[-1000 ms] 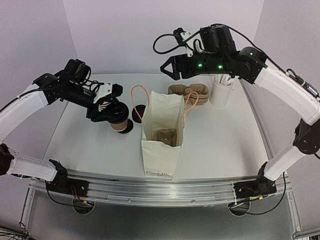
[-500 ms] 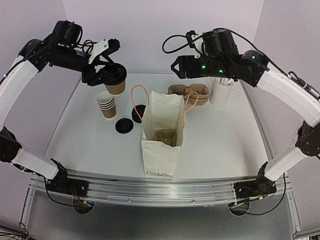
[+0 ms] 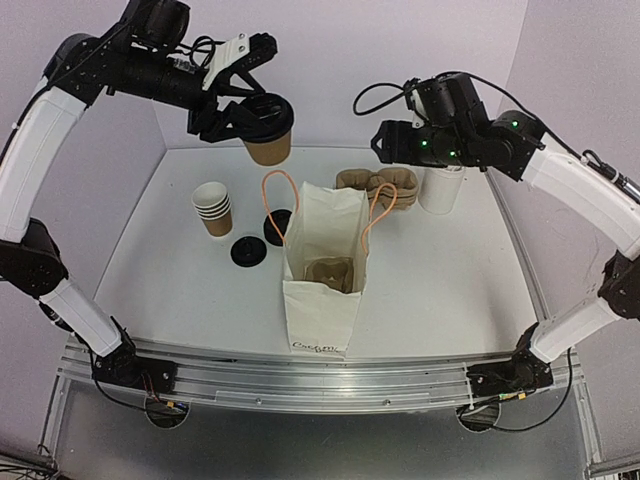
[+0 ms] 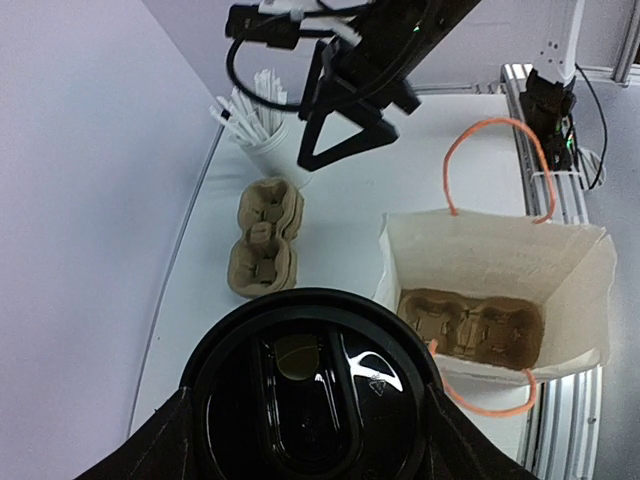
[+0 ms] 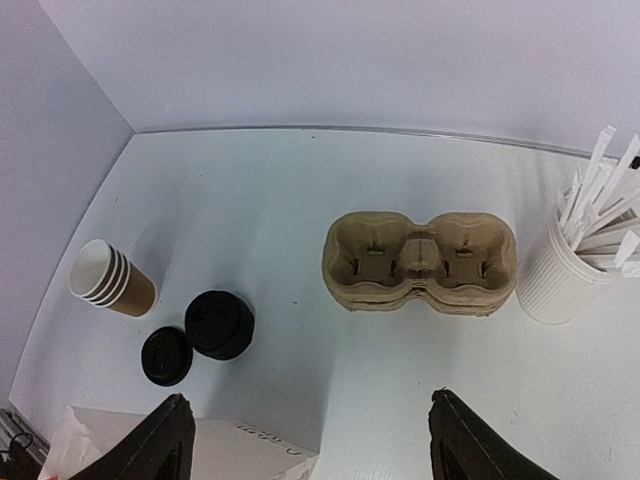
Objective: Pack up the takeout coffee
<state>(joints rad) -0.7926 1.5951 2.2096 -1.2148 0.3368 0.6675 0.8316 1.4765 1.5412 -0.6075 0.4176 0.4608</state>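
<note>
Operator: Now, position of the coffee cup?

Technician: Clear of the table, upright, black lid fitted. In the top view it hangs above and to the left of the mouth of the white paper bag. It is not inside the bag.

Operator: Left gripper status?

Technician: Closed on the cup at lid level, one finger on each side.

Operator: Right gripper?

Technician: Jaws spread wide, nothing between them. It hovers over the back of the table, above the stack of cardboard carriers and near the white cup of stirrers.

Operator: Bag contents?

Technician: One cardboard carrier lies inside. The bag stands upright with its orange handles raised.

Operator: Other items on the table?

Technician: A nested stack of lidless cups, with black lids just beside it, left of the bag.
</note>
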